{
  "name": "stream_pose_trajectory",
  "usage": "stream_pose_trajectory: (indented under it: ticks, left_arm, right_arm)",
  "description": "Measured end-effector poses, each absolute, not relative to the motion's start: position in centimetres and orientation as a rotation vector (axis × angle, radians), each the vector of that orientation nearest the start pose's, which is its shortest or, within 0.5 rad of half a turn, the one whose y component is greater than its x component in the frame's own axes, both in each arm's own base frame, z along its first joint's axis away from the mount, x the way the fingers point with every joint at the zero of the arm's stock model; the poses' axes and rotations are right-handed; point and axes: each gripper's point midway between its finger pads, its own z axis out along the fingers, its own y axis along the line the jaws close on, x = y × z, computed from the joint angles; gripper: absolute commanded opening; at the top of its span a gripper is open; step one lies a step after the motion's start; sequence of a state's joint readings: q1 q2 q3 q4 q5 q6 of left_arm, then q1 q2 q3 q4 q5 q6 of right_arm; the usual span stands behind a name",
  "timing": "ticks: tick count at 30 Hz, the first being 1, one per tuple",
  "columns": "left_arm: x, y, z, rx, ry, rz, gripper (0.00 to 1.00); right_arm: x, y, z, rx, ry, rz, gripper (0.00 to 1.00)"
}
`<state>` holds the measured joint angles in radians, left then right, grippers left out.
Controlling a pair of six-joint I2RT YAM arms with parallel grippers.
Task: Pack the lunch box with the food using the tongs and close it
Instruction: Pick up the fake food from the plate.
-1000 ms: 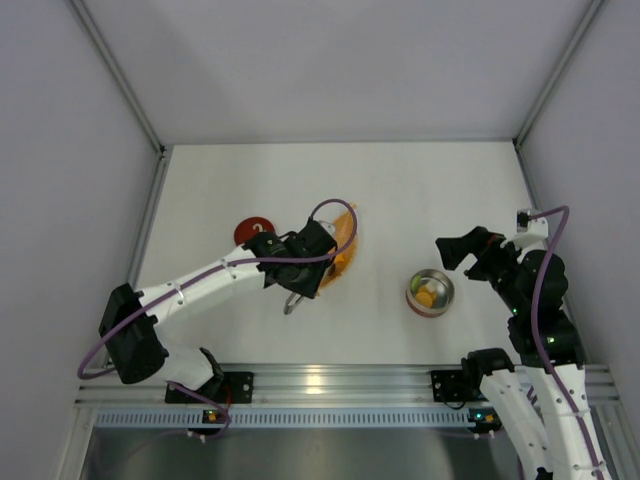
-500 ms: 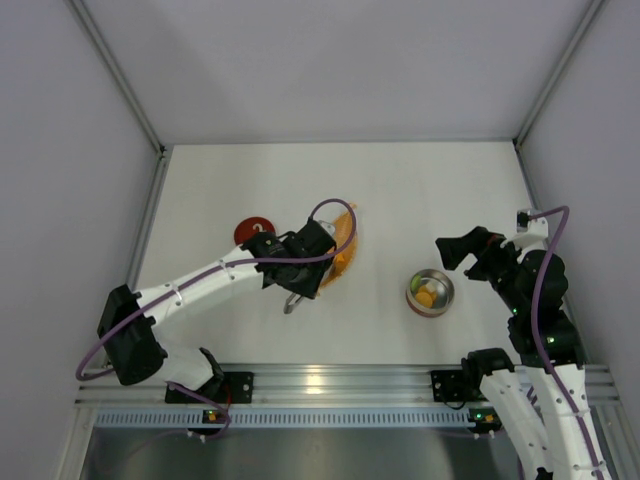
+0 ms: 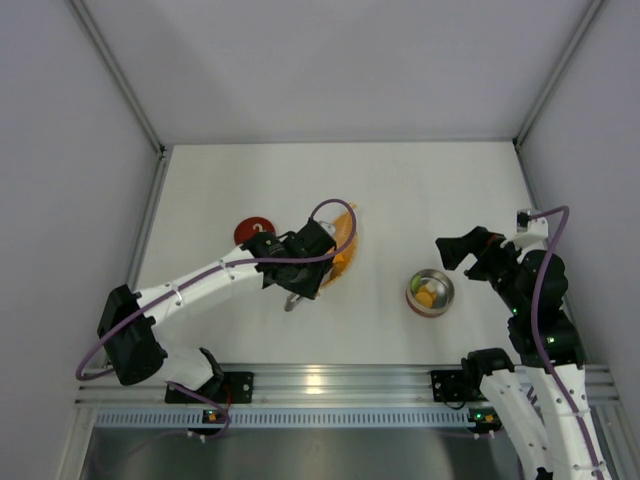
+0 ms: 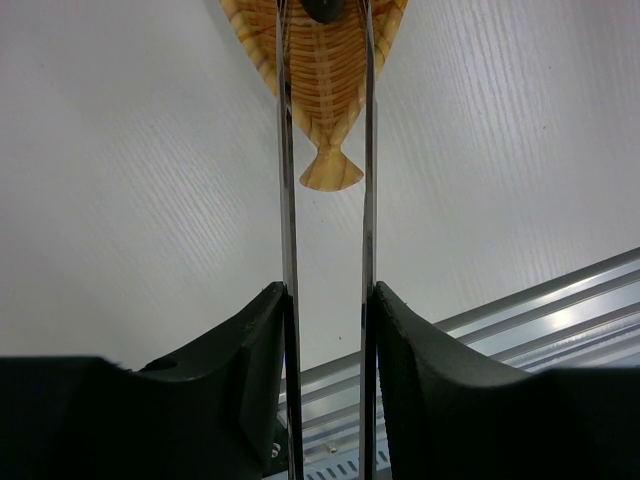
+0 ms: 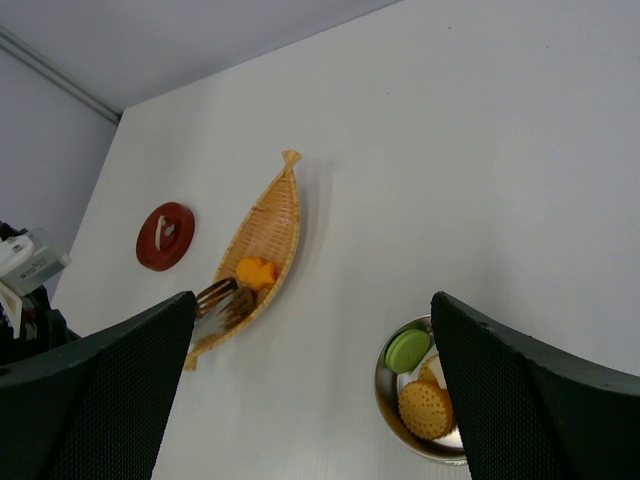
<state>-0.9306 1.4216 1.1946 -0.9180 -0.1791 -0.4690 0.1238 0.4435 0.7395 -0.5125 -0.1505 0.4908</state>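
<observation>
Nothing has shifted: your left gripper (image 4: 325, 300) stays clamped on the long silver metal tongs (image 4: 288, 200), tips just beside 1 round orange food piece (image 5: 255, 271) in the woven orange boat-shaped tray (image 5: 275, 215), centre-left. Your right gripper (image 3: 447, 252) stands wide open by the round steel lunch box (image 3: 412, 290), near right. That pick looks still pending.

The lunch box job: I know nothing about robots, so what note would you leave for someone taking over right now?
Left gripper: shut on the tongs, whose tips are at the wicker tray, beside an orange piece.
Right gripper: open and empty, near the lunch box.
Lunch box: open, with a green piece and a biscuit inside. Its red lid lies on the table left of the tray.
Done: some food packed.
Left: move the orange piece over, then put the lid on.
</observation>
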Motion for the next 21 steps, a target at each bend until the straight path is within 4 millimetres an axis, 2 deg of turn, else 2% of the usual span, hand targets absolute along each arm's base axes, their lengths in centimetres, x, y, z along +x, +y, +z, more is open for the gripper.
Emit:
stream_pose_trajectory:
  ticks: [7, 15, 21]
  left_arm:
    - [18.97, -23.34, 13.31, 0.568, 2.641, -0.185, 0.43]
    - [19.00, -23.33, 13.31, 0.567, 2.640, -0.184, 0.26]
    - [19.33, -23.49, 13.93, 0.560, 2.625, -0.186, 0.24]
  right_arm:
    - [22.20, 7.37, 26.71, 0.223, 1.808, 0.573, 0.99]
    - [22.20, 7.37, 26.71, 0.223, 1.808, 0.572, 1.00]
    - [22.20, 7.37, 26.71, 0.223, 1.808, 0.573, 1.00]
